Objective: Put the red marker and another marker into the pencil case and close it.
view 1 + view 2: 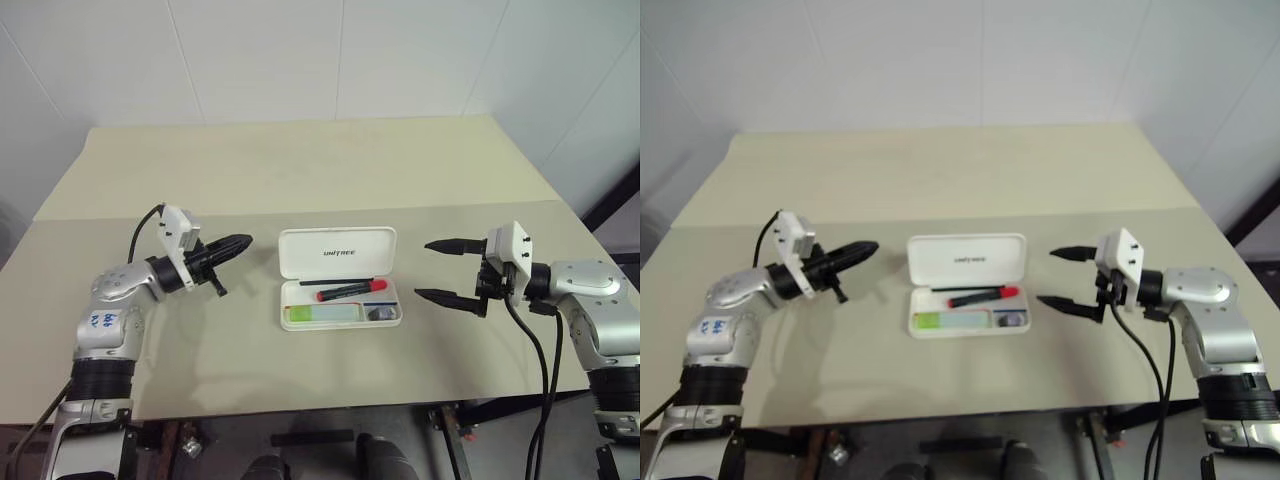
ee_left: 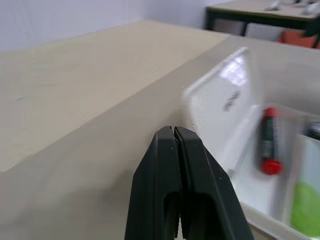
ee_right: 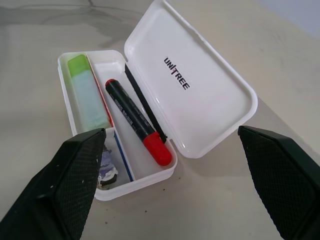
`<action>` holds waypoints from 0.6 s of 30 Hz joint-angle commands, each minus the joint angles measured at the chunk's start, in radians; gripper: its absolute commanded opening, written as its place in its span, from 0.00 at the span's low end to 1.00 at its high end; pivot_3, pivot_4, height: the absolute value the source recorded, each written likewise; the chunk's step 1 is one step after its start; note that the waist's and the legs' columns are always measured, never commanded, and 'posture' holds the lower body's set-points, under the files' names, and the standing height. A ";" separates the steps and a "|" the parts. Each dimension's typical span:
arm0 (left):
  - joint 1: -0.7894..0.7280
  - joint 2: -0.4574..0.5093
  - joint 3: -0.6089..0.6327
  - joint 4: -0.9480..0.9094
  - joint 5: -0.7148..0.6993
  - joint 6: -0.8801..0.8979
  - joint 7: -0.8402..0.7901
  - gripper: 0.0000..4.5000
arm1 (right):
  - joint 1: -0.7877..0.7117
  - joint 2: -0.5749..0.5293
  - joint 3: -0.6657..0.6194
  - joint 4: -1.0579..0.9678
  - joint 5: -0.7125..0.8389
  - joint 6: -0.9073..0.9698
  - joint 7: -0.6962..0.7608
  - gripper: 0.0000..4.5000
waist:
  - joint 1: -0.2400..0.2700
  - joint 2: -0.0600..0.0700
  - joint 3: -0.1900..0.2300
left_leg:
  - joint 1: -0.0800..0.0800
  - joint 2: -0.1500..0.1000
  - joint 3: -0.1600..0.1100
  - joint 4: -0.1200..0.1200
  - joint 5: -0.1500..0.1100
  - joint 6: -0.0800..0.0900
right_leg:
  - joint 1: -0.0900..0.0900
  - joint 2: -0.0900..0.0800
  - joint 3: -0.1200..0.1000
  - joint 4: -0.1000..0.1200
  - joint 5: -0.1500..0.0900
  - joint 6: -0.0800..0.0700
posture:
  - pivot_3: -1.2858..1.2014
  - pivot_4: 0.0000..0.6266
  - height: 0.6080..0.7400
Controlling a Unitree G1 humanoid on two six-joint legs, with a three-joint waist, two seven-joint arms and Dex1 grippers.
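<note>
pencil case (image 1: 337, 252) sat open mid-table (image 1: 300, 170), lid leaning back, logo on the inside of the lid. head view: red marker (image 1: 351, 291) lay in the rear compartment of the tray, red cap toward the robot's right; light green marker (image 1: 322, 314) lay in the front compartment, with a small dark piece (image 1: 380, 313) at the right end of that row. left gripper (image 1: 238, 244) hovered just left of the case, level, pointing at the lid's left edge, fingers pressed together, nothing between them. right gripper (image 1: 442, 270) hovered just right of the case, pointing at it, fingers spread wide and empty. left wrist view: the two black fingers (image 2: 165, 190) were closed flat against each other, tip close to the lid's corner, contact not clear; red marker (image 2: 270, 145) and a bit of green (image 2: 306, 210) showed in the tray beyond. right wrist view: wide-apart fingers (image 3: 75, 175) framed the open case (image 3: 200, 100); red marker (image 3: 132, 120) lay next to the hinge side, green marker (image 3: 87, 92) on the far side of a thin red divider, dark piece (image 3: 107, 172) in a small end pocket behind a blue line.
</note>
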 commanded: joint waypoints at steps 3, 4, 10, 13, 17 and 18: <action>-0.103 -0.061 -0.050 0.074 0.047 0.009 0.059 0.01 | 0.008 0.009 -0.008 -0.050 0.010 -0.005 -0.026 1.00 | 0.002 0.000 0.000 | 0.000 0.000 0.000 0.000 0.000 0.000 | 0.000 0.000 0.000 0.000 0.000 0.000 | 0.52 0.24 1.00; -0.118 -0.069 -0.062 0.094 0.058 0.008 0.060 0.01 | 0.011 0.012 -0.007 -0.053 0.011 -0.004 -0.029 1.00 | 0.002 0.000 0.000 | 0.000 0.000 0.000 0.000 0.000 0.000 | 0.000 0.000 0.000 0.000 0.000 0.000 | 0.52 0.24 1.00; -0.201 -0.108 -0.111 0.219 0.103 -0.007 0.049 0.01 | 0.031 0.021 -0.008 -0.076 0.015 0.001 -0.046 1.00 | 0.000 0.000 0.000 | -0.001 0.000 0.000 -0.001 0.000 0.000 | 0.000 0.000 0.000 0.001 0.000 0.001 | 0.52 0.24 1.00; -0.218 -0.118 -0.113 0.245 0.100 -0.041 0.015 0.01 | 0.038 0.020 -0.012 -0.084 0.018 0.003 -0.052 1.00 | -0.002 0.000 0.000 | -0.001 0.000 0.000 -0.001 0.000 0.000 | 0.000 0.000 0.000 0.000 0.001 0.001 | 0.52 0.24 1.00; -0.180 -0.127 -0.111 0.164 0.033 -0.126 -0.139 0.01 | 0.045 0.018 -0.017 -0.089 0.021 0.005 -0.058 1.00 | 0.000 0.000 0.000 | -0.001 0.000 0.000 -0.001 0.000 0.000 | 0.000 0.000 0.000 0.000 0.001 0.001 | 0.52 0.24 1.00; -0.165 -0.122 -0.113 0.143 0.026 -0.145 -0.172 0.01 | 0.047 0.018 -0.018 -0.090 0.022 0.006 -0.060 1.00 | 0.000 0.000 0.000 | -0.002 0.000 0.000 -0.001 0.000 -0.001 | 0.000 0.000 0.000 0.000 0.001 0.001 | 0.52 0.24 1.00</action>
